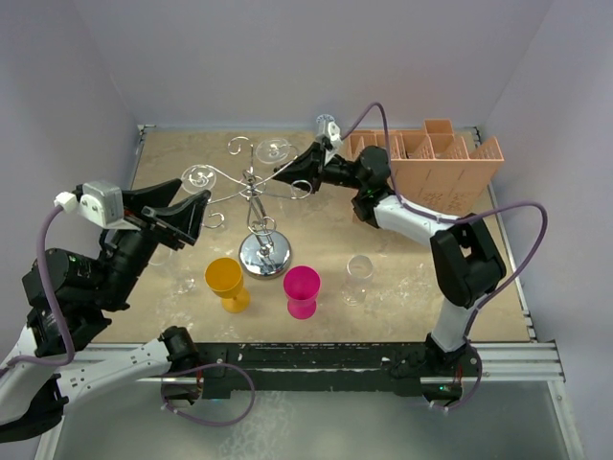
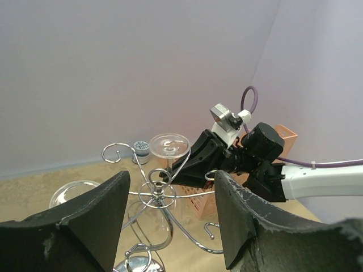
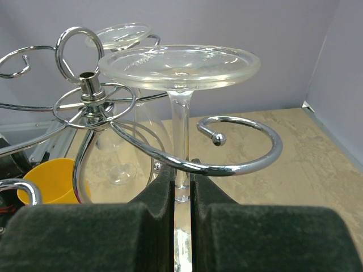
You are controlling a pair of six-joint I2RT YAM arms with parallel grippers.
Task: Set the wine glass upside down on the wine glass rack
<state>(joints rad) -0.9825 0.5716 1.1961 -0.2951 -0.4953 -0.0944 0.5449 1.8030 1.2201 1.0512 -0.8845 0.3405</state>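
The right pincer (image 3: 181, 190) is clamped on the stem of the inverted wine glass (image 3: 179, 63), with the glass's foot just above its fingertips. The stem stands at the mouth of a scroll arm (image 3: 258, 161) of the wine glass rack (image 1: 261, 206), and the curl lies rightward in the pincer's own view. The step likely calls for easing sideways into the curl with the stem upright, then lowering until the foot rests on the wire. The left pincer (image 2: 170, 195) hangs partly open and empty.

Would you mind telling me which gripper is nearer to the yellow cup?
Left. The left gripper hangs open close to the yellow cup, up and to its left; the right gripper is beyond the wine glass rack, shut on the wine glass stem.
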